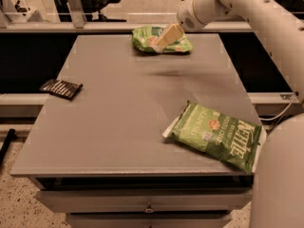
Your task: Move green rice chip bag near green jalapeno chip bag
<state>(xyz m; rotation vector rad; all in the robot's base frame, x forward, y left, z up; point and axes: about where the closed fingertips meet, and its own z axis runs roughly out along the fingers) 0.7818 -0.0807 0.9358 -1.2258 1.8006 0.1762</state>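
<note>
Gripper (164,38) over green rice chip bag (142,37) at far table edge

The green rice chip bag lies at the far edge of the grey table (118,108), a little right of the middle, puffy and light green with white lettering. The gripper, a pale cream wedge at the end of the white arm (256,13), reaches in from the upper right and slants down to the left. Its tip sits in front of the middle of the bag, so green shows on both sides of it. Whether it touches the bag or hangs just above it cannot be told, nor whether it is apart, together or clamped on anything.

The green jalapeno chip bag (216,136) lies flat at the near right corner of the table, turned at an angle, well apart from the rice chip bag and the gripper. A small dark packet (61,88) rests near the left edge. Below the tabletop a drawer front (147,201) shows.
</note>
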